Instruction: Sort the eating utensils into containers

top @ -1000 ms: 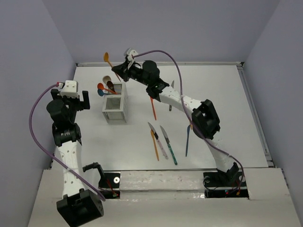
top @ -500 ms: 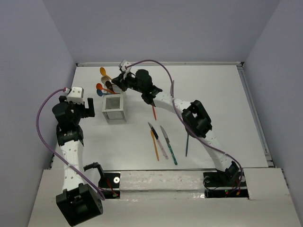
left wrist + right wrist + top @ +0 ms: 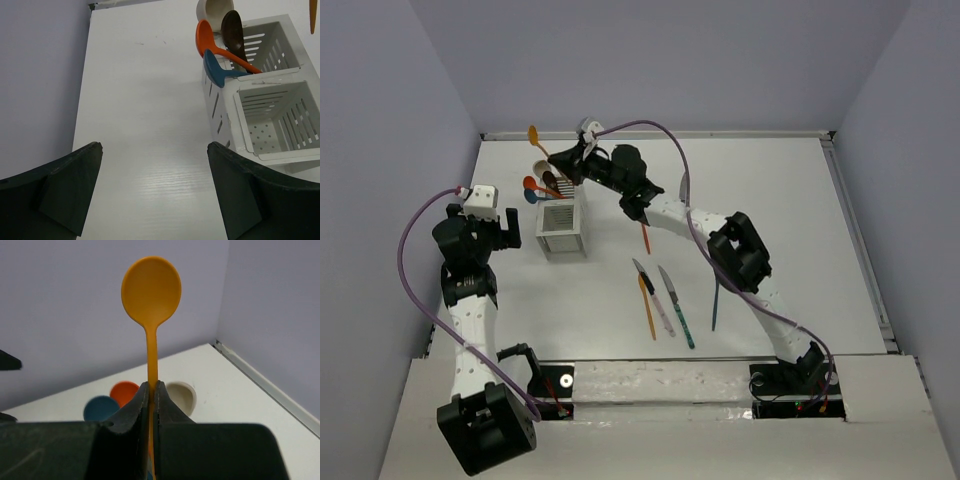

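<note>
A slim orange plastic spoon [image 3: 151, 287] was clamped by its handle in the right pincer [image 3: 151, 390], apparently above the far compartment of the white slatted caddy [image 3: 220, 107]. The left pincer [image 3: 155, 147] was spread wide beside it, empty.

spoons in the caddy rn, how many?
4, all leaning out of the caddy's far compartment: beige spoon, brown spoon, orange spoon, blue spoon. Near compartment looks empty. A fifth, the yellow-orange spoon, is clamped in the right gripper, not in yet.
</note>
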`<action>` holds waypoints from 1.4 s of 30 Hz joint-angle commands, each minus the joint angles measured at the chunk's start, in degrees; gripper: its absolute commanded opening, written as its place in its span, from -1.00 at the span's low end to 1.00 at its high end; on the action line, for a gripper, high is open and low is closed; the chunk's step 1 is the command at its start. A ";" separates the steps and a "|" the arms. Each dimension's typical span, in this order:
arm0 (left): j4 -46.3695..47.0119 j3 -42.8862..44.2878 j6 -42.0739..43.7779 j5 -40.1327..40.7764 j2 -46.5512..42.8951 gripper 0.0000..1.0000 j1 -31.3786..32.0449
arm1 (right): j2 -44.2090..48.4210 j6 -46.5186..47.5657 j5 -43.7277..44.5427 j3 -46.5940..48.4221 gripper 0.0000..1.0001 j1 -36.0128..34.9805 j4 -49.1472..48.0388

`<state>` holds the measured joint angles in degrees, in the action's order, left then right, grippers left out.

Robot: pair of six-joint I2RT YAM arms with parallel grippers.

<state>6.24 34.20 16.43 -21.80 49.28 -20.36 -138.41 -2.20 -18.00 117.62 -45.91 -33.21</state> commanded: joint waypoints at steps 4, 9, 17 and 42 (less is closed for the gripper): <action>2.99 -0.71 0.19 0.62 0.21 0.98 -0.21 | -5.63 -7.82 1.47 11.56 -1.00 -1.02 -9.85; 3.08 -0.88 0.27 0.36 -0.23 0.98 -0.21 | -11.35 -6.24 5.43 14.03 -1.00 -1.02 -9.86; 3.52 -1.50 0.36 1.15 -0.76 0.98 -0.21 | -11.97 -6.07 2.46 8.17 -1.00 -1.02 -13.88; 3.34 -1.15 0.36 2.64 -1.91 0.98 -0.21 | -3.19 7.38 6.13 -10.57 0.30 -1.02 -32.09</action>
<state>7.49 33.23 16.45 -19.49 48.12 -20.36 -146.76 1.96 -13.91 108.31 -46.59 -58.87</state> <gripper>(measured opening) 0.989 0.640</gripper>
